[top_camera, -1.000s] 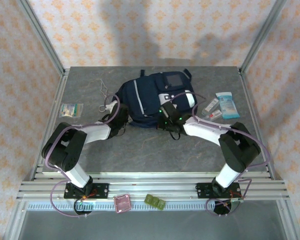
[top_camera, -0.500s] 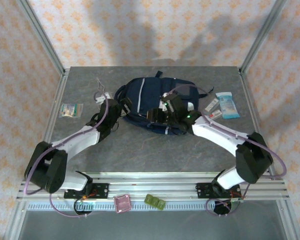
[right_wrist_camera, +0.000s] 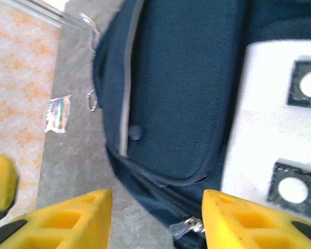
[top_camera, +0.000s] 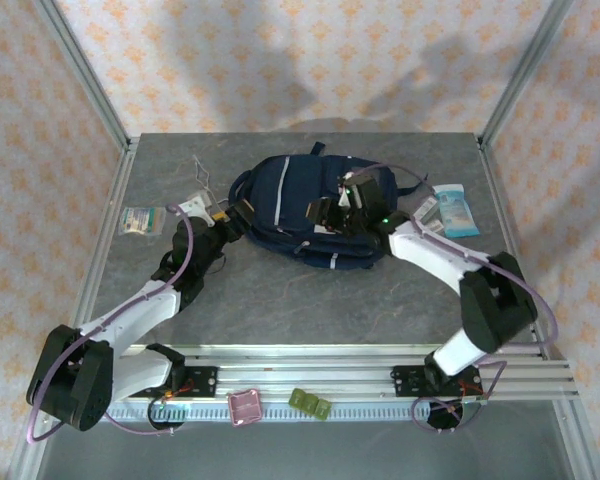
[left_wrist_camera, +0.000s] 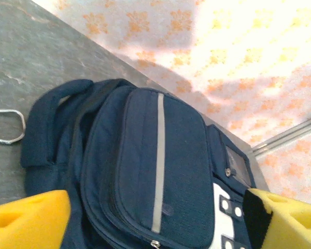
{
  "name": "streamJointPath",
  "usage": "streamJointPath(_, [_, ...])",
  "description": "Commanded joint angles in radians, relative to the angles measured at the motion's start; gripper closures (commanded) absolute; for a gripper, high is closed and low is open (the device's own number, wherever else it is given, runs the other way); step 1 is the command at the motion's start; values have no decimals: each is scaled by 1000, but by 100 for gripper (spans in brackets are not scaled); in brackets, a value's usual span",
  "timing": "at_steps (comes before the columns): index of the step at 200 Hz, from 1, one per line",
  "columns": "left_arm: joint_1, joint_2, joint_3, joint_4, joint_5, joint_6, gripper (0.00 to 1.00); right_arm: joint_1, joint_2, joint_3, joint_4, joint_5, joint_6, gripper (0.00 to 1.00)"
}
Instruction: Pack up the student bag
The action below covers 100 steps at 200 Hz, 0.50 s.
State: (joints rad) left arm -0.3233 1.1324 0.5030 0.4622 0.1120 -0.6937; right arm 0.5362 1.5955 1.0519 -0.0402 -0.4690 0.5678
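Since a second ago, the bag point(top_camera: 285, 205) has sunk from a humped pose to a flatter sprawl. Both elbows have moved outward, and both pairs of jaws have parted. The bag lies on the table point(top_camera: 280, 300) toward 12 o'clock from the bases, front face up. Its long axis appears to run roughly from 10 to 4 o'clock, and the grey stripe point(left_wrist_camera: 158, 161) crosses that face. Which end is the top is unclear. The left gripper point(top_camera: 232, 213) sits just beside the bag's 9 o'clock edge, jaws spread wide and empty. The right gripper point(top_camera: 320, 212) hovers over the bag beside the white patch point(right_wrist_camera: 264, 135), pointing toward 9 o'clock. Its jaws are about half apart and hold nothing, and a zip pull point(right_wrist_camera: 189, 226) lies near one finger. The compartments look zipped. A packet point(top_camera: 141, 220) at 9 o'clock lies well apart from the bag and is not yet packed. Risks: jaws that close now may pinch loose fabric rather than the pull. With nothing pinning the soft bag, a tug could drag or fold it instead of opening it.
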Motion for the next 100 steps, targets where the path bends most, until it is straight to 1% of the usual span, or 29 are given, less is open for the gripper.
streamJointPath(1, [-15,10,14,-41,60,37,16,-12,85,44,54,-49,70,52])
streamJointPath(15, [-36,19,-1,-43,48,37,17,-11,134,75,72,-71,85,53])
streamJointPath(47, [-94,20,-8,-53,-14,62,16,-13,223,139,55,-46,133,54])
streamJointPath(61, [-112,34,2,-66,-27,76,16,-19,255,148,90,-72,178,60])
streamJointPath(69, [-116,46,7,-75,-28,81,17,-21,271,160,87,-67,197,63])
streamJointPath(81, [-123,62,14,-86,-26,87,17,-21,307,201,27,-31,217,64])
streamJointPath(97, [-134,79,27,-106,-38,100,17,-22,372,276,-109,16,231,64])
streamJointPath(100, [-137,81,30,-110,-41,101,17,-22,384,285,-124,19,233,66])
